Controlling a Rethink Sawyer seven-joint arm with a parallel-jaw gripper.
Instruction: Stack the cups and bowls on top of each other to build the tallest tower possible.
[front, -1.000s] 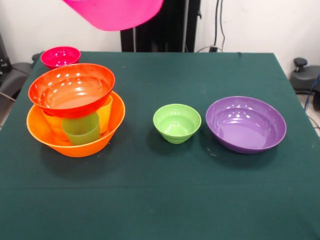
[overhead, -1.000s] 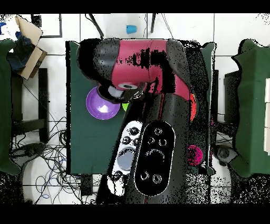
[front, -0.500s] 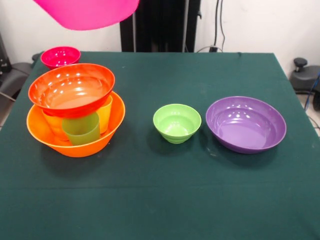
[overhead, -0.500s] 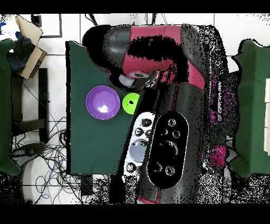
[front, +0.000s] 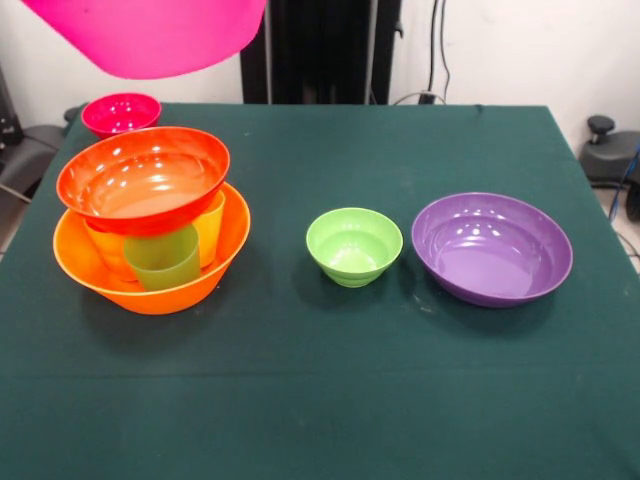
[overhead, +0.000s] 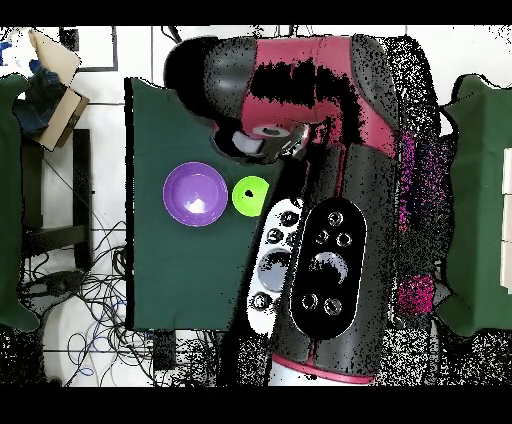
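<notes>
A large pink bowl (front: 150, 35) hangs in the air at the top left of the front view, above the tower; the picture's edge cuts it off, and the gripper holding it is hidden above that edge. The tower is a large orange bowl (front: 160, 298) holding a green cup (front: 162, 258), a yellow cup (front: 210, 228) and an orange cup (front: 105, 250), with a wide red-orange bowl (front: 143, 180) resting on them. Behind it stands a small crimson bowl (front: 121, 112). A light green bowl (front: 354, 245) and a purple bowl (front: 491, 248) sit to the right.
The dark green table (front: 320, 390) spreads out in front of the bowls. From overhead the arm (overhead: 320, 270) hides the side with the tower; only the purple bowl (overhead: 195, 194) and the light green bowl (overhead: 249, 194) show. A cardboard box (overhead: 55, 70) lies on the floor.
The pink bowl has travelled left and a little lower in the front view, ending above the tower. From overhead the arm has swung toward the tower's side, uncovering the two loose bowls.
</notes>
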